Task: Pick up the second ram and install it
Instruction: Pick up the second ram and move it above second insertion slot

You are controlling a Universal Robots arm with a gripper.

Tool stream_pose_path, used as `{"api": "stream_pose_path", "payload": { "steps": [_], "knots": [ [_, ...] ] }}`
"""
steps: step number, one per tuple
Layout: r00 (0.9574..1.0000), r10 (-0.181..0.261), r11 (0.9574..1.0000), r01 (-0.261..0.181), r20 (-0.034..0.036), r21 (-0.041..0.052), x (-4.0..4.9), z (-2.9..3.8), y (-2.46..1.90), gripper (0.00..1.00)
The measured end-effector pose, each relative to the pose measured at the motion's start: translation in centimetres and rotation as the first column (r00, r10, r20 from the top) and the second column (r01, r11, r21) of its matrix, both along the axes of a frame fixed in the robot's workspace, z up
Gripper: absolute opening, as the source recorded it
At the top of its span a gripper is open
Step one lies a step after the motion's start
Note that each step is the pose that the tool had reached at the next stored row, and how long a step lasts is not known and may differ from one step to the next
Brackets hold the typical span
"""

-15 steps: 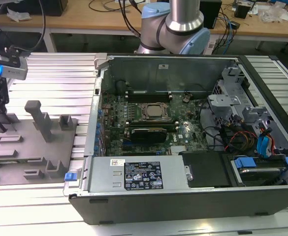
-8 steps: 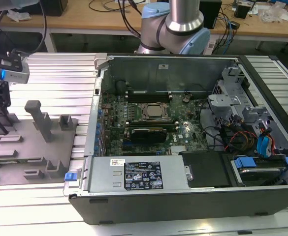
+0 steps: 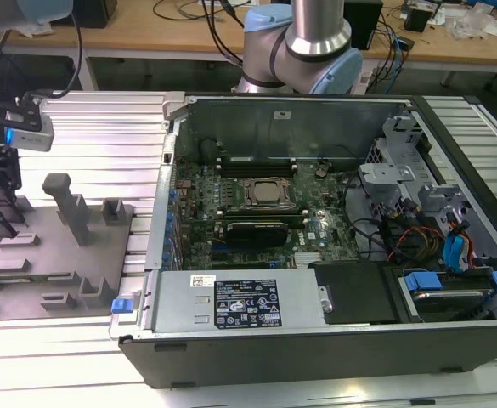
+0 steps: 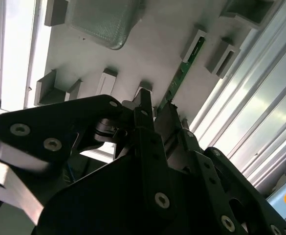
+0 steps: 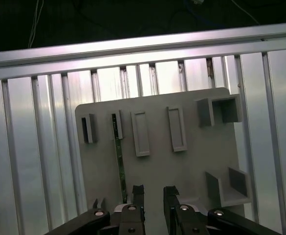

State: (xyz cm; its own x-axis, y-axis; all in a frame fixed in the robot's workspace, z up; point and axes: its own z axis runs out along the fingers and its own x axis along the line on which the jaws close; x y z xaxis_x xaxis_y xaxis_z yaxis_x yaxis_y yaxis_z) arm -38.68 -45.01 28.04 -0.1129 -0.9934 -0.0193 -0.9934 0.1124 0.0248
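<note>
1. gripper (image 5: 153, 190) hangs low over the grey holder tray (image 5: 191, 166), its two black fingers (image 5: 138, 196) apart with bare tray showing in the gap between them; it holds nothing.
2. the second ram (image 5: 119, 166) sits on the tray as a thin green strip seen on edge, its far end tucked in a small slotted block.
3. in the first wrist view the ram runs just beside one finger, outside the gap.
4. in the second wrist view the ram (image 4: 182, 71) reaches down to the fingertips of the gripper (image 4: 155, 100); whether it touches them cannot be told.
5. in the exterior view the gripper (image 3: 2, 223) is at the far left above the tray (image 3: 53, 280), on the slatted metal table (image 3: 104, 127).
6. the open computer case (image 3: 316, 361) lies to the exterior view's right of the tray, motherboard (image 3: 256, 204) exposed.
</note>
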Motion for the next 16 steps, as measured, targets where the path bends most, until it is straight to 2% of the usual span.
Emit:
{"api": "stream_pose_path", "payload": {
  "steps": [6, 10, 13, 16],
  "knots": [
    [1.0000, 0.000, 1.0000, 0.000, 0.0002, -0.0012, -0.19, -0.58, -1.44, 0.30],
    [1.0000, 0.000, 1.0000, 0.000, 0.0001, -0.0052, -0.21, -0.99, -1.66, 0.30],
    [1.0000, 0.000, 1.0000, 0.000, 0.0001, -0.0087, -0.19, -1.82, -1.70, 0.30],
    [1.0000, 0.000, 1.0000, 0.000, 0.0002, -0.0090, -0.20, -2.32, -1.70, 0.30]
  ]
}}
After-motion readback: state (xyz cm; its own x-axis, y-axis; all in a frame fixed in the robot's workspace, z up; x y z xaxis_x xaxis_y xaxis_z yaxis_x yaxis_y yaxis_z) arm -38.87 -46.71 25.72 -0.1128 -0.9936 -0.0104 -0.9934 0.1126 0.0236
